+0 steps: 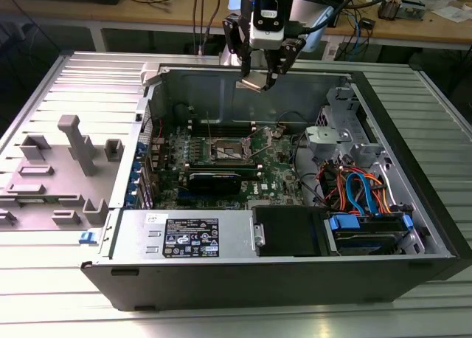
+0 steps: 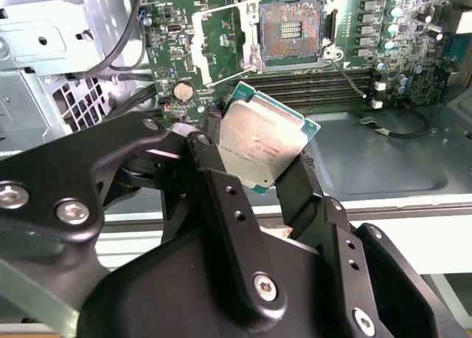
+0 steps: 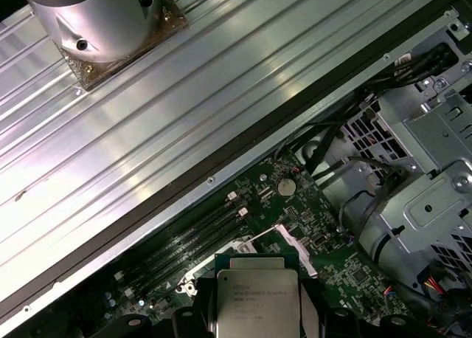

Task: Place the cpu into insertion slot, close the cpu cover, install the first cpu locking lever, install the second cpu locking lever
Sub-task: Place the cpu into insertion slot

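My gripper (image 1: 259, 78) hangs above the back of the open computer case, shut on the cpu (image 1: 258, 80), a small silvery square chip. In both wrist views the black fingers (image 2: 221, 187) clamp two opposite edges of the cpu (image 2: 262, 142) (image 3: 254, 297), which is tilted. The insertion slot (image 1: 230, 151) (image 2: 295, 29) lies bare on the green board below, its dark centre showing. Beside it the cpu cover (image 2: 204, 49) stands swung open. A thin wire lever (image 2: 221, 9) is raised next to it.
Long black memory slots (image 2: 310, 87) run beside the socket. A black card (image 1: 214, 180) lies in front of it. A drive cage with blue and orange cables (image 1: 361, 194) fills the case on the exterior view's right. A grey fixture (image 1: 70, 161) sits outside the case on that view's left.
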You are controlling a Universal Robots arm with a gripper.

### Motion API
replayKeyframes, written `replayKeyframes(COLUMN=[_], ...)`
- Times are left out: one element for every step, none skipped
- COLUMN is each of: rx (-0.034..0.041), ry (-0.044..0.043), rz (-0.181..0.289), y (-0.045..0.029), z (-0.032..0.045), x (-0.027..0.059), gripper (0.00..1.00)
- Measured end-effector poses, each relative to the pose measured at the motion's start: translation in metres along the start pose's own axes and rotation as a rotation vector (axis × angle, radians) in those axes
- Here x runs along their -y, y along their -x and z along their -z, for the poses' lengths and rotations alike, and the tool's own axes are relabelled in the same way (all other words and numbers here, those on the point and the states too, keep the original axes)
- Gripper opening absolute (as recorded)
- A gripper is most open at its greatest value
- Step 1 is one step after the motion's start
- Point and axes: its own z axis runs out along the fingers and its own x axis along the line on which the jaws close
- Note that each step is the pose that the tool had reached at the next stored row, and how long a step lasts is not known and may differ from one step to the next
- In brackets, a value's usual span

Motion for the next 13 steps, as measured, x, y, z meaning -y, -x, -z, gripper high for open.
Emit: replayKeyframes(rx=[0.0, 0.0003, 0.0009, 0.0019, 0.0025, 0.0034, 0.0046, 0.0055, 0.0073, 0.0082, 0.0096, 0.0097, 0.0097], ry=[0.0, 0.0, 0.0001, 0.0004, 0.0005, 0.0006, 0.0007, 0.001, 0.0014, 0.0016, 0.0017, 0.0014, 0.0013], rz=[-0.001, -0.003, -0.009, -0.02, -0.028, -0.037, -0.05, -0.061, -0.082, -0.092, -0.108, -0.114, -0.115], y=[0.0, 0.0, 0.0, 0.0, 0.0, 0.0, 0.0, 0.0, 0.0, 0.0, 0.0001, 0.0001, 0.0001], z=[0.0, 0.0, -0.0002, -0.0006, -0.0008, -0.001, -0.0013, -0.0016, -0.0022, -0.0026, -0.0029, -0.003, -0.003], x=[0.0, 0.0, 0.0, 0.0, 0.0001, 0.0001, 0.0001, 0.0002, 0.0002, 0.0002, 0.0003, 0.0003, 0.0003], gripper=[0.54, 0.54, 0.54, 0.54, 0.54, 0.54, 0.54, 0.54, 0.54, 0.54, 0.54, 0.54, 0.54])
